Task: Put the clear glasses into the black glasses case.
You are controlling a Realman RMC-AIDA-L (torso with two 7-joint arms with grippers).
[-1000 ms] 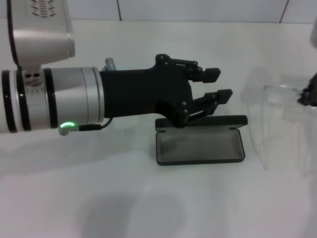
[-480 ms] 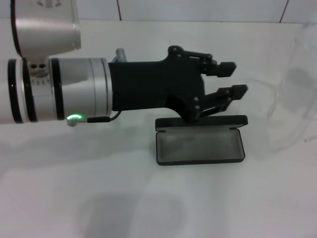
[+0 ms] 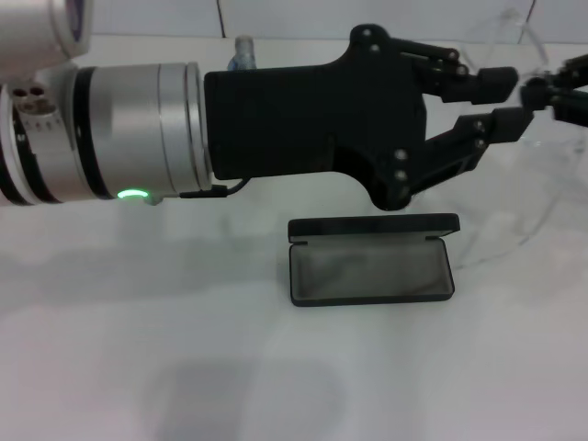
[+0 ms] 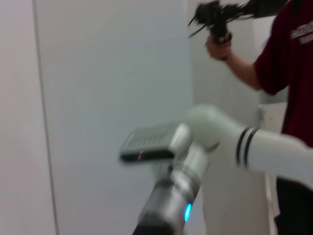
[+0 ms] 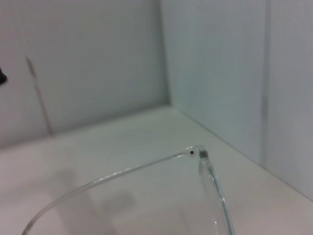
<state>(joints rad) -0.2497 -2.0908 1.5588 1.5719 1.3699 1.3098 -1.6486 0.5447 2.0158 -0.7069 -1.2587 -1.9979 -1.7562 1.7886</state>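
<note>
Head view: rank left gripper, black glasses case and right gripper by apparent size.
1. Left gripper, largest, though nearest the camera, so inflated.
2. Black glasses case, open on the table.
3. Right gripper, smallest; only its tip shows at the frame edge, so unsure.

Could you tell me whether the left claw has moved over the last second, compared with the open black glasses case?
Yes. The left claw has risen and reached farther toward the robot's right, past the black glasses case, which has stayed put.

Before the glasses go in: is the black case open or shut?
Open: the black glasses case lies with its lid raised behind and grey lining showing, nothing inside.
</note>
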